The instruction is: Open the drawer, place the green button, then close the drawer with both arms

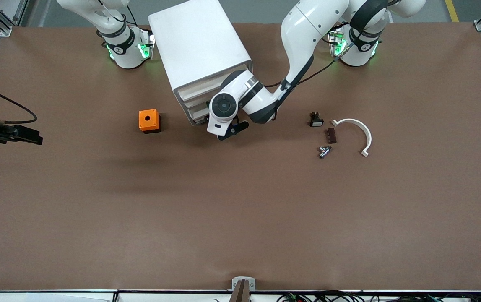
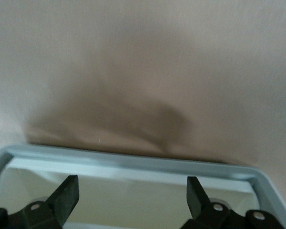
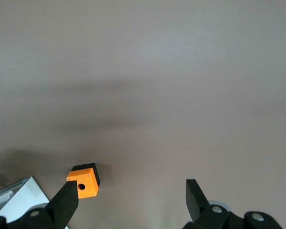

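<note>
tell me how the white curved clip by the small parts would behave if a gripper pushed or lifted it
The clip is a thin open arc lying flat, so it looks light and would probably slide or spin rather than tip. Its open ends suggest it may flex if squeezed. A push might knock it into the brown block beside it.

The table [image 1: 240, 209] has a matt brown cover that looks like paper or felt, totally flat, no shine. The cabinet [image 1: 198, 46] and its drawer [image 2: 133, 164] look like smooth white plastic, and the arms [image 1: 303, 37] have glossy white shells with black bands. The orange box [image 1: 148, 120] looks like matt plastic, the curved white piece [image 1: 360, 130] is smooth plastic too, and the small fitting [image 1: 324, 151] near it is shiny metal.
</note>
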Robot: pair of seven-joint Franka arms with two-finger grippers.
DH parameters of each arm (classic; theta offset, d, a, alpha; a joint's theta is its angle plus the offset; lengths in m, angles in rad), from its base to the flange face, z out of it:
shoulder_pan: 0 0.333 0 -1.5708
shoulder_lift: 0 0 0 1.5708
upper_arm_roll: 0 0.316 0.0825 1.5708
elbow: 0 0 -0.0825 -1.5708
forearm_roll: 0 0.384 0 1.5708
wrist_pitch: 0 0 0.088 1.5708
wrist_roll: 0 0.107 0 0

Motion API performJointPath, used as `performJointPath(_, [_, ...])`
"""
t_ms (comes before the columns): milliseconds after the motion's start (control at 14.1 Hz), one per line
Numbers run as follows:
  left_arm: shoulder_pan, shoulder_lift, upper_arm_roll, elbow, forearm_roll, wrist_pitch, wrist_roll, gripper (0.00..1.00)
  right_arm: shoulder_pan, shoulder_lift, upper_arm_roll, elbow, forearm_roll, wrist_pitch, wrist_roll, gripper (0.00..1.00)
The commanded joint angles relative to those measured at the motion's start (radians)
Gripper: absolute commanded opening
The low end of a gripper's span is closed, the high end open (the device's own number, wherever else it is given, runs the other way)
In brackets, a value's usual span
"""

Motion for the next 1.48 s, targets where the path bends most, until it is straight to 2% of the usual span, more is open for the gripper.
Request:
performJointPath(0, [-0.010, -0.031, -0.013, -0.034, -0.022, 0.010, -0.036, 0.99, -0.012, -0.028, 0.012, 0.015, 0.011, -0.136, -0.002, 1.00])
performJointPath(141, [-0.012, -0.032, -0.015, -0.042, -0.037, 0.010, -0.051, 0.99, -0.021, -0.106, 0.012, -0.026, 0.019, -0.137, 0.001, 1.00])
performJointPath(283, [0.008, -0.045, -0.007, -0.041, -0.035, 0.008, -0.056, 0.99, -0.021, -0.142, 0.012, -0.054, 0.019, -0.114, 0.001, 1.00])
performJointPath(424, [0.077, -0.075, 0.010, -0.036, -0.010, 0.007, -0.047, 0.99, -0.018, -0.197, 0.013, -0.126, 0.021, -0.064, 0.002, 1.00])
performJointPath(566, [0.195, -0.117, 0.008, -0.028, 0.078, 0.002, -0.042, 1.00, -0.010, -0.279, 0.016, -0.244, 0.022, 0.016, 0.002, 1.00])
performJointPath(707, [0.267, -0.161, 0.010, -0.028, 0.214, 0.002, -0.042, 1.00, -0.010, -0.324, 0.018, -0.305, 0.024, 0.055, 0.002, 1.00])
performJointPath(848, [0.331, -0.210, 0.008, -0.028, 0.366, -0.006, -0.042, 1.00, -0.010, -0.337, 0.015, -0.327, 0.033, 0.058, 0.004, 1.00])
performJointPath(919, [0.374, -0.230, 0.007, -0.028, 0.400, -0.029, -0.036, 1.00, -0.012, -0.340, 0.015, -0.327, 0.033, 0.059, 0.013, 1.00])
performJointPath(1414, [0.631, -0.477, 0.008, -0.028, 0.420, -0.251, 0.345, 1.00, -0.018, -0.355, 0.013, -0.327, 0.018, 0.084, 0.003, 1.00])
